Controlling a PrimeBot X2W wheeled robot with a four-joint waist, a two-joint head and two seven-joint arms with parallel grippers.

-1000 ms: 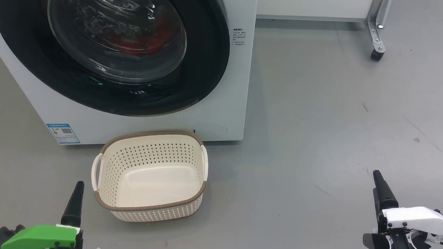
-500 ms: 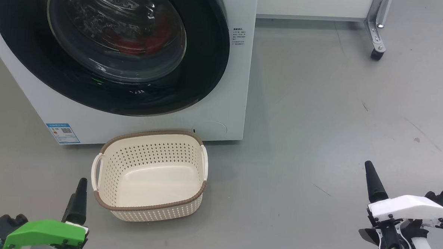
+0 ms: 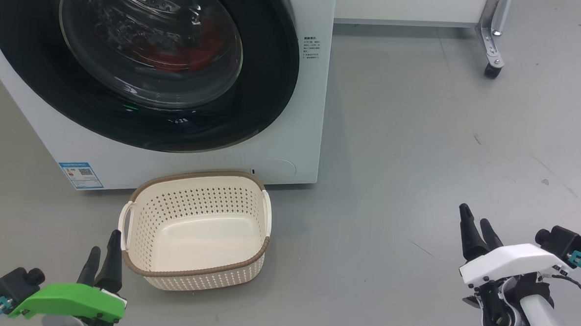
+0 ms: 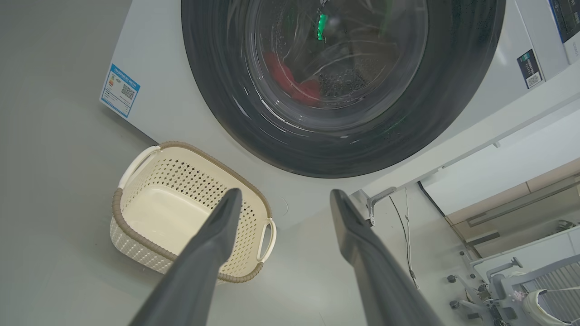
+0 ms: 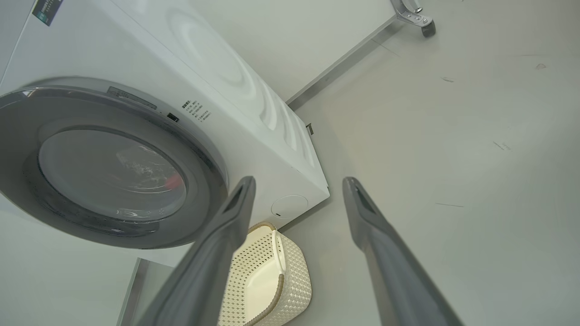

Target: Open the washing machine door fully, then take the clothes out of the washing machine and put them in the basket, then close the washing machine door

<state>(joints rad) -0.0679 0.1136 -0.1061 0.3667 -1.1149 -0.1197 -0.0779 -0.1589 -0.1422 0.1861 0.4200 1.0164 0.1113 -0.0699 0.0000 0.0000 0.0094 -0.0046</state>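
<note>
Clothes [image 3: 197, 56], one red heap, behind one shut door [image 3: 267, 83]; one basket [image 3: 197, 279].

Bright even indoor light, glare streaks on the washing machine door [image 3: 143, 63], wrist views bowed at edges

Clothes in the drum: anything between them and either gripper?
Yes: the washing machine door is shut, with the red clothes behind its glass. The left gripper and right gripper are open, low and apart from it. The basket in front is empty.
</note>
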